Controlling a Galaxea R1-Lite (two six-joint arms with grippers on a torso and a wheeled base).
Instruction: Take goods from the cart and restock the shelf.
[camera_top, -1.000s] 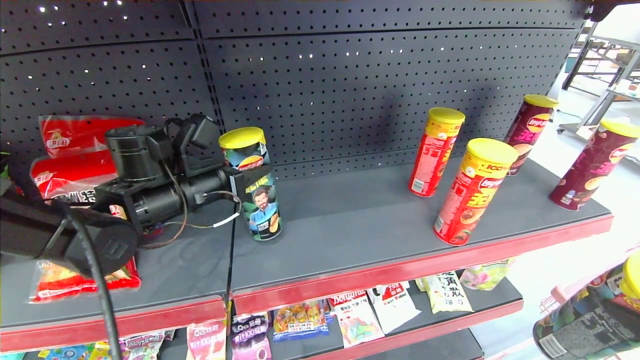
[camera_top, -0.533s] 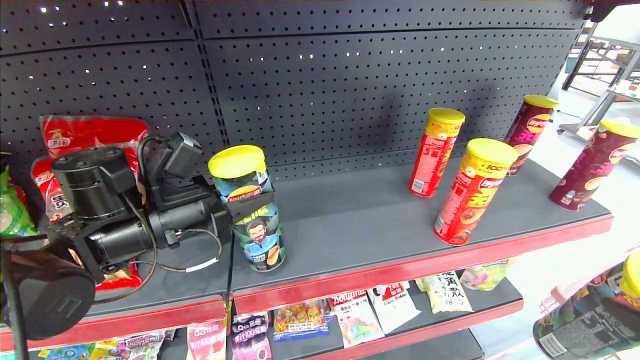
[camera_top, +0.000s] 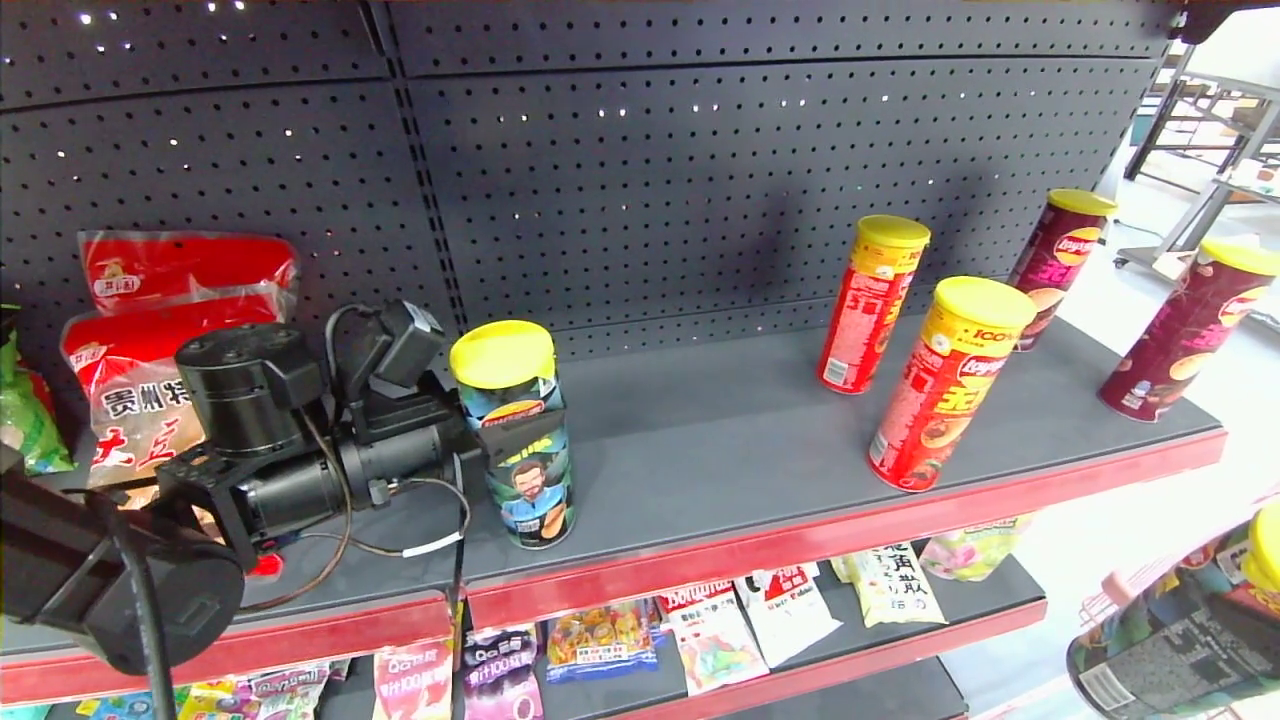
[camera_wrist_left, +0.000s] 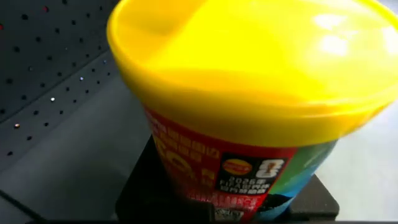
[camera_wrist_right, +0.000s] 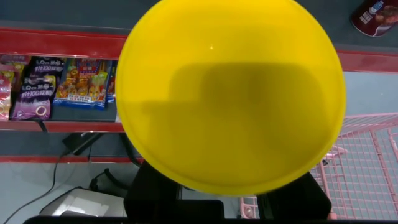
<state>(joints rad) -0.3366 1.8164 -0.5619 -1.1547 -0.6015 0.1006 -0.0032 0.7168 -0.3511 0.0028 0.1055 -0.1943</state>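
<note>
The left gripper (camera_top: 503, 428) is pictured clamped around a yellow-lidded chip can (camera_top: 528, 490), stood upright near the front edge of the shelf (camera_top: 720, 450) (red snack bags (camera_top: 150, 300) alongside); a second can (camera_wrist_right: 230, 93) is held by the right gripper (camera_wrist_right: 227, 198) near the pink cart (camera_wrist_right: 367, 155).

Grey shelf (camera_top: 700, 450) with chip cans (camera_top: 945, 385), snack bags (camera_top: 130, 400)

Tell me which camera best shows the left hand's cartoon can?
Head view: the whole can upright in the left hand. Left wrist view: its lid and upper label. Right wrist view: a second can's top.
</note>
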